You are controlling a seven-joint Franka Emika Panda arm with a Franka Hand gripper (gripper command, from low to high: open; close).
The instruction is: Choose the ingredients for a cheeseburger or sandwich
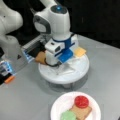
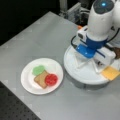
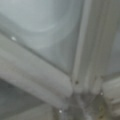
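Note:
On the white plate lies a tan toast square. A red disc rests on it and a green disc overlaps its edge. My gripper reaches down into the round white divided tray, near its centre ribs. The orange cheese square sits at the tray's rim. A second tan toast square shows beside my hand. In the wrist view only the tray's ribs show, very close. The patty is partly hidden.
The tray stands on a short pedestal on the grey table. A grey box and the arm's base stand at a front view's left, with a small orange object beside them. A black perforated edge borders the table.

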